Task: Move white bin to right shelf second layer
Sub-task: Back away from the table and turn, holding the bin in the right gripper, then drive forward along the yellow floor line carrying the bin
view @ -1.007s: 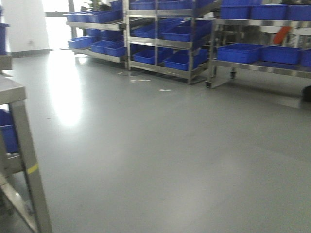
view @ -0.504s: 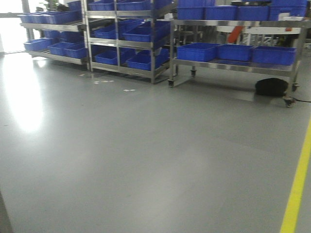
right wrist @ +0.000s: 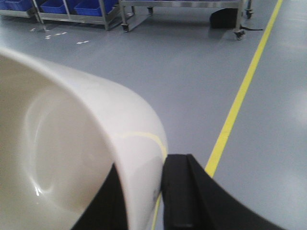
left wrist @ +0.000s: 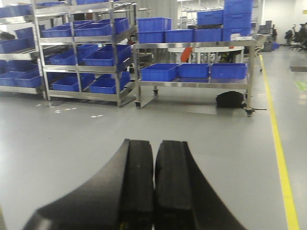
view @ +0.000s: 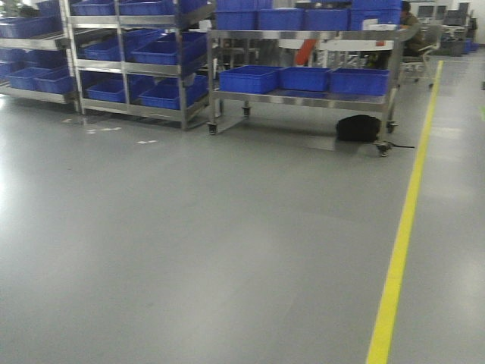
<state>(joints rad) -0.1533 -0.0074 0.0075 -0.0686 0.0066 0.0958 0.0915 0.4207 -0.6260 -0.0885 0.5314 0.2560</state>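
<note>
I see steel racks (view: 129,57) of blue crates (view: 163,51) at 11 o'clock; a wheeled table (view: 303,98) with three more at 12, black bag (view: 358,127) beneath. Yellow floor line (view: 398,250) at 1. My left fingers (left wrist: 136,187) press together, empty; my right fingers (right wrist: 180,191) clamp the wall of the empty white bin (right wrist: 72,143).

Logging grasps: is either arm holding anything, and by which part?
The right gripper pinches the white bin at its rim wall, fingers inside and outside. The left gripper is shut, empty.

Left end effector (left wrist: 154,146) closed, right (right wrist: 146,167) gripping
</note>
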